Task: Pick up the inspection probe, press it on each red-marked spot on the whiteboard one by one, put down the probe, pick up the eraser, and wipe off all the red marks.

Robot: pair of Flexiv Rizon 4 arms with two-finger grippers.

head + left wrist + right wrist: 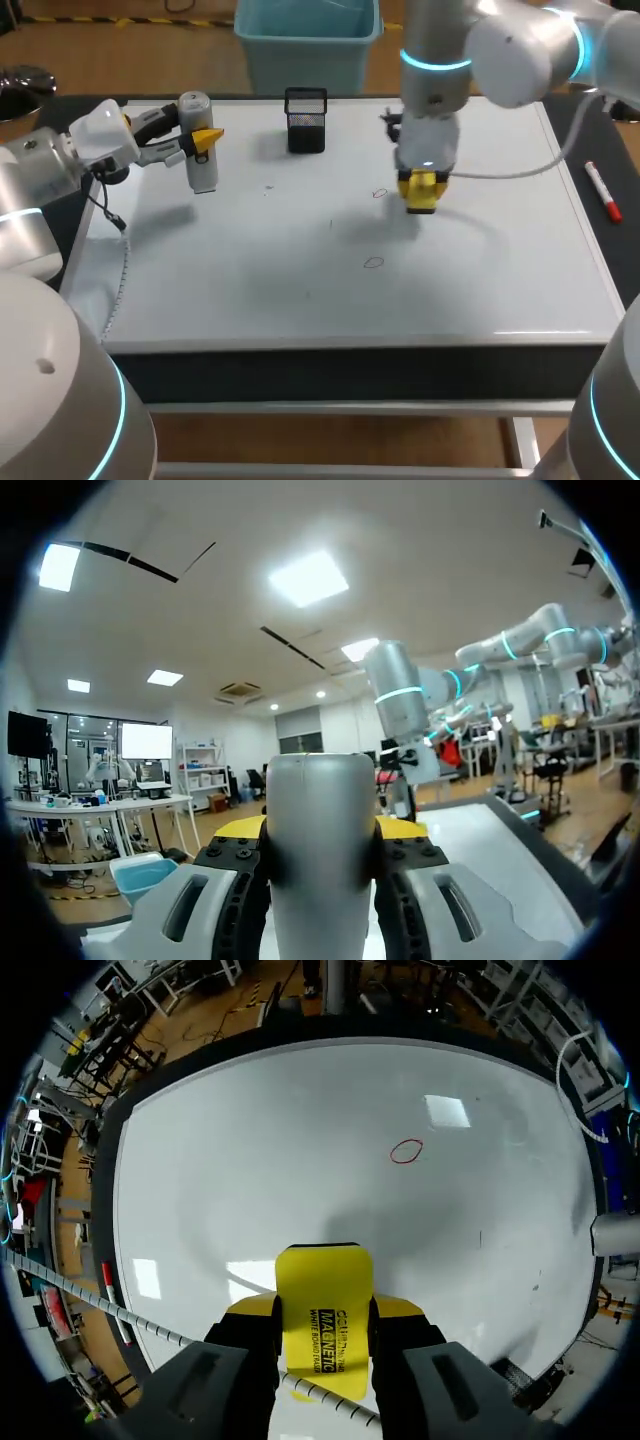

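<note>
Head view: this reads as the wipe step. The right hand point(421, 182) is clamped on the yellow eraser point(422, 202), low over the whiteboard point(300, 290) and just beside the far red mark point(379, 194). The second red mark point(373, 263) sits nearer the front edge, apart from the eraser. Both marks are thin outlined loops on glossy white board. The left hand point(205, 140) is closed on the inspection probe point(199, 165), held upright above the board's back-left corner. It's not set down, though the task wants it parked before erasing. Black mesh pen cup point(306, 122) at the back, red-and-white marker point(603, 192) on the dark counter point(622, 255) right of the board. Left wrist view: the probe point(318, 810) fills the gap between the fingers, touched from both sides. It's a smooth matte grey cylinder with a rounded top, probably hard plastic or painted metal. Right wrist view: the eraser point(322, 1290) is a flat rectangular block, yellow face with black print, pinched on both long sides. One red loop point(406, 1151) lies ahead of it on the board, apart. The eraser's underside isn't touching the surface. Next move, my read: press down and slide onto the nearest loop in short strokes, then do the other one. A thin line should lift easily off the gloss.
</note>
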